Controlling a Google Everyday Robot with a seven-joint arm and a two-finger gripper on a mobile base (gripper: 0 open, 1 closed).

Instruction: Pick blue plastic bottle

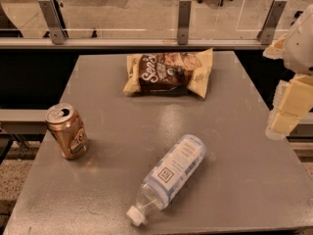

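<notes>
Three things are sitting on the grey counter (244, 146). The blue plastic bottle (172, 173) is lying on its side in the near middle. Its white cap is pointing toward the near-left corner, its base is angling away to the right, and its pale label with the small dark square is facing up. A gold-bronze can (67, 131) is standing upright near the left edge, well apart from the bottle. A brown and yellow snack bag (168, 73) is lying flat toward the far side. The gripper (286, 114) is hanging at the right edge of the view, by the counter's right side, well apart from the bottle. Its cream segments are slanting downward and slightly left beneath the white arm (302, 38), which is entering from the upper right. The gripper is open.
</notes>
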